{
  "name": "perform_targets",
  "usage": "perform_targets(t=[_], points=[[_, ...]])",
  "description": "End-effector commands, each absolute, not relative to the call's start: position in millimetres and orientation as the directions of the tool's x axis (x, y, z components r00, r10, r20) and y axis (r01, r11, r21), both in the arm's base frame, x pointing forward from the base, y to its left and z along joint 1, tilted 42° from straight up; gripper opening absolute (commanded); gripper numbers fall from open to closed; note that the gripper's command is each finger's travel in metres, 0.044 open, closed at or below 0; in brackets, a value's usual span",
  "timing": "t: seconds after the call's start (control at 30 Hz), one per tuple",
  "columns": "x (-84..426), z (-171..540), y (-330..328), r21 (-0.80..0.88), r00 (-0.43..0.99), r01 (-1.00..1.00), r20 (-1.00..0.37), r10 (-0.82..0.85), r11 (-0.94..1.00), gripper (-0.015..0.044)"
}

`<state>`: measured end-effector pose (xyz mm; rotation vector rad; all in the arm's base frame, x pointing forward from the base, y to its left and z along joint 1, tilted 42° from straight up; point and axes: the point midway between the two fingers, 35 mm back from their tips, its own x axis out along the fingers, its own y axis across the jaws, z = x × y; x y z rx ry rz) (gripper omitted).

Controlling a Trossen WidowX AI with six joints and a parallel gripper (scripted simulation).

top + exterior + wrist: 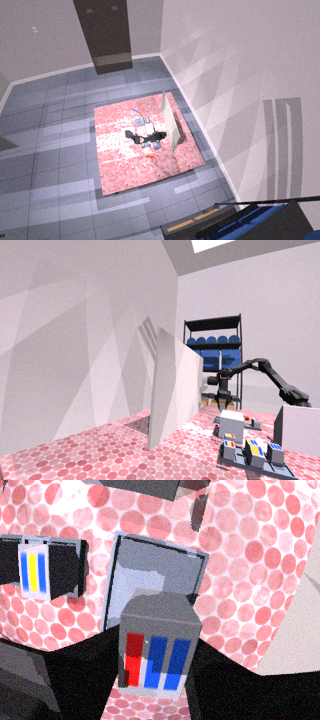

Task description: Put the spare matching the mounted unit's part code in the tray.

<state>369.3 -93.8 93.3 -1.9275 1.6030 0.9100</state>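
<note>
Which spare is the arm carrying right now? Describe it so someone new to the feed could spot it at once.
Find the pink dotted table and follow the black arm to its gripper. Clamped in the jaws, above the grey tray, is a small grey block. Its label shows one red stripe, then two blue; the spare beside the tray reads blue, yellow, blue.
</note>
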Motion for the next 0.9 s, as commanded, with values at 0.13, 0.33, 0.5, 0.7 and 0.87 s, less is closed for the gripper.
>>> perform_targets(t=[0.13,0.33,0.5,0.7,0.87], points=[[370,87,-99,0.058,0.099,-0.976,-0.743,-0.662,-0.211,0.0000],[370,82,-103,0.058,0.099,-0.976,-0.742,-0.663,-0.211,0.0000],[369,79,-107,0.058,0.099,-0.976,-0.741,-0.664,-0.211,0.0000],[369,74,-112,0.059,0.099,-0.976,-0.741,-0.665,-0.211,0.0000],[369,71,-115,0.059,0.099,-0.976,-0.740,-0.665,-0.211,0.0000]])
